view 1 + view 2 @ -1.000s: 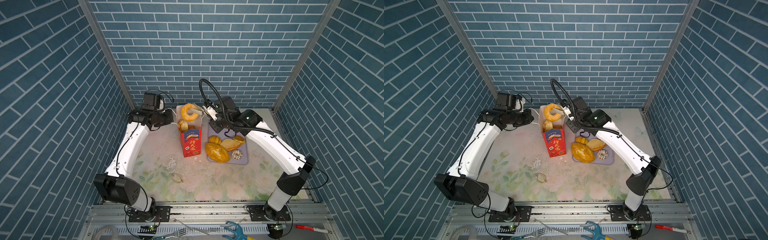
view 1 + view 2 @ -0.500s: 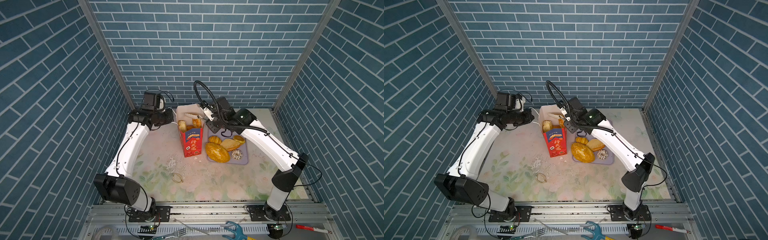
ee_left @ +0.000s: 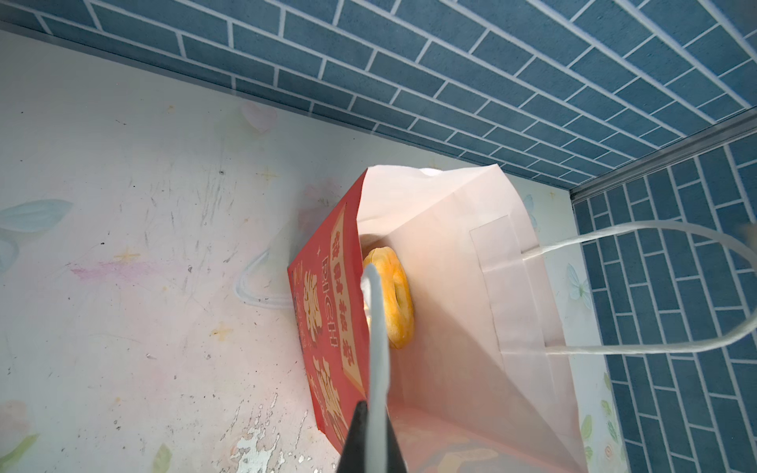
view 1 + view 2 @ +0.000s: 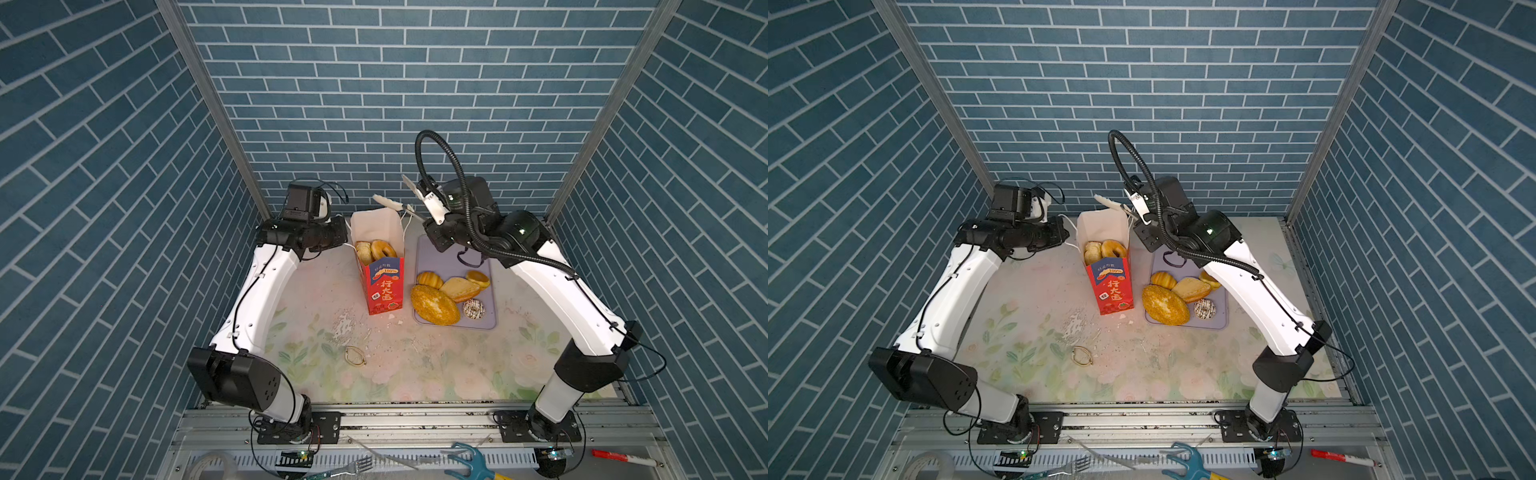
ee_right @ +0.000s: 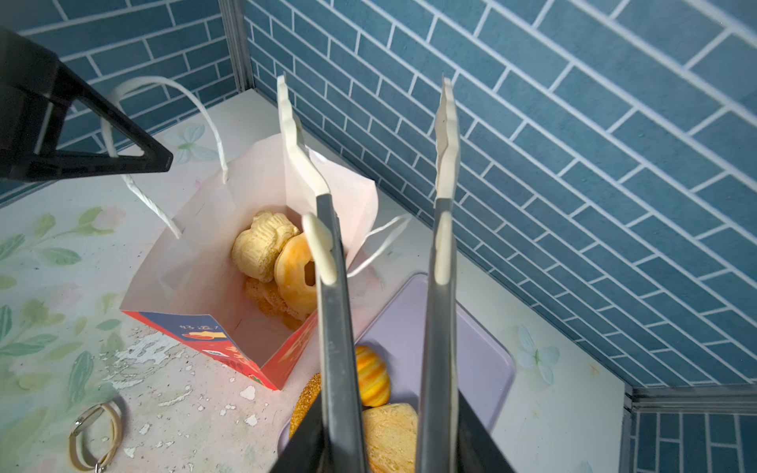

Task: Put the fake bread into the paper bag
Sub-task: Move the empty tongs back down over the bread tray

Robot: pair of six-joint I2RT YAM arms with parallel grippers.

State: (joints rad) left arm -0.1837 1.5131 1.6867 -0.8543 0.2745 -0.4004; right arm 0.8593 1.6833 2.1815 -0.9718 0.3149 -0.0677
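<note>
Looking at a top view, you find the paper bag upright at mid-frame on the bench, a ring doughnut inside. Your left gripper is clenched on the bag's cord handle. Your right gripper hangs released and empty above the bag's mouth. More fake bread lies on the lilac tray, right of the bag.

Right claw parted near the open paper bag, ring doughnut inside, lilac tray alongside.
</note>
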